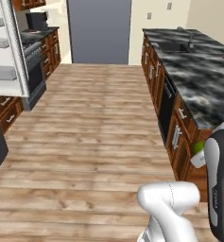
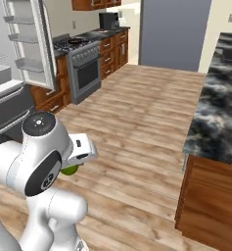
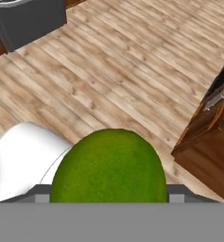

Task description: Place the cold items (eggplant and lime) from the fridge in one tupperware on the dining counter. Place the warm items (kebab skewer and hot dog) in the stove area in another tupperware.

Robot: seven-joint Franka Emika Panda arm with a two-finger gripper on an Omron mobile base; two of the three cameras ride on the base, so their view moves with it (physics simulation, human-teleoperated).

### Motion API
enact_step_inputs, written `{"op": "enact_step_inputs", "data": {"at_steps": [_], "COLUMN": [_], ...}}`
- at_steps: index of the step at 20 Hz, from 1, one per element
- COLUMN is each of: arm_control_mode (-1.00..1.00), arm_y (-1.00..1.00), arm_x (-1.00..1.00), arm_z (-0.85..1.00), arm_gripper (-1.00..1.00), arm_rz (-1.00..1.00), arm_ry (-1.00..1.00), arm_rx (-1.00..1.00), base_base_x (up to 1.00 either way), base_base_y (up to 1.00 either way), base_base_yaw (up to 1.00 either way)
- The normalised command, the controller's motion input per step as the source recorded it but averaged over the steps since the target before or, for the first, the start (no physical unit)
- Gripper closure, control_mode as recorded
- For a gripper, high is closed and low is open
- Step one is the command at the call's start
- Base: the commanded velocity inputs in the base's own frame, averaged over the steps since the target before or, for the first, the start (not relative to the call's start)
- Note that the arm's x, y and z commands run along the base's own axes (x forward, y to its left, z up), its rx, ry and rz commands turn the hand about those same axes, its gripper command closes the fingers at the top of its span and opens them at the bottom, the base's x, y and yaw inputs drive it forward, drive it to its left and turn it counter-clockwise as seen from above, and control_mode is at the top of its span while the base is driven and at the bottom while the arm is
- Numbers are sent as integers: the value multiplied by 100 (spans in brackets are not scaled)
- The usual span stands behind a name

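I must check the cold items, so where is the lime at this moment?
The lime is in the pincer, low in the hand view above the wooden floor. In the right base view it peeks out green under the arm, lower left.

1. The lime (image 3: pixel 108 166) is a smooth, round yellow-green ball with a faintly mottled skin. It sits very close to the hand camera, at the bottom middle of the hand view, above the wooden floor. In the right base view a sliver of it (image 2: pixel 69 170) peeks out beneath the white hand; in the left base view a green patch (image 1: pixel 199 148) shows beside the arm.
2. The fridge (image 2: pixel 24 44) stands at the left with its door swung open, white inside, with door shelves.
3. The stove area (image 2: pixel 83 61) is a grey steel range with a black oven window and dark burner grates, beside the fridge.
4. The dining counter (image 1: pixel 203 80) runs along the right, its glossy black-and-white marbled top on a brown wood base.
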Motion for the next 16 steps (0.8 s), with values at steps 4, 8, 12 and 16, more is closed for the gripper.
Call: {"op": "enact_step_inputs", "data": {"at_steps": [4, 8, 12, 16], "arm_control_mode": [100, 100, 100, 100], "arm_y": [0, 0, 0, 0], "arm_x": [0, 0, 0, 0], "arm_z": [0, 0, 0, 0], "arm_gripper": [100, 100, 100, 100], "arm_rz": [0, 0, 0, 0], "arm_ry": [0, 0, 0, 0], "arm_rx": [0, 0, 0, 0], "base_base_x": [0, 0, 3, 20], "base_base_y": [-75, -83, -90, -98], "base_base_yaw": [-19, -20, -21, -20]}}
